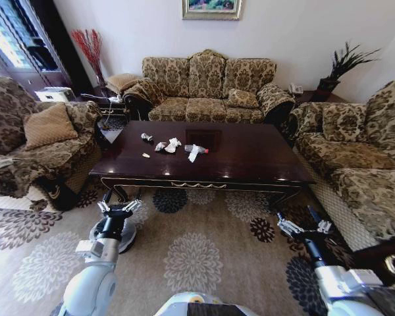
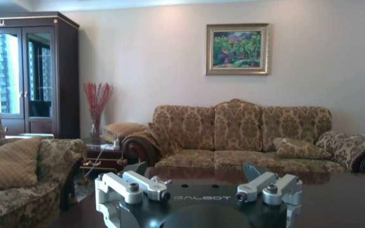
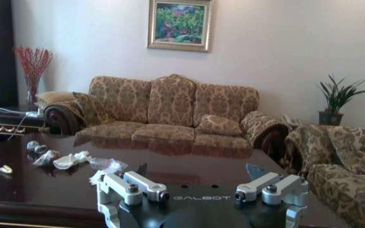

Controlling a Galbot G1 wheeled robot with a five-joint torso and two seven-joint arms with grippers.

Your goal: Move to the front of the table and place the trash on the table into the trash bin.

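Left claw [image 1: 119, 207] and right claw [image 1: 301, 227] spread, low before table [image 1: 250, 161].

table [image 1: 250, 158]: dark glossy reddish-brown wood, carved apron | trash [image 1: 174, 146]: crumpled white wads, small wrappers, clear red-capped bottle [image 1: 196, 151] lying flat, clustered on the tabletop's left half

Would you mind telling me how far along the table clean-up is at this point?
Done: the robot faces the table from its front. In hand: nothing; the left gripper and right gripper hang open and empty before the table's front edge. Left: all the trash, paper wads, wrappers and the bottle, lies on the tabletop.
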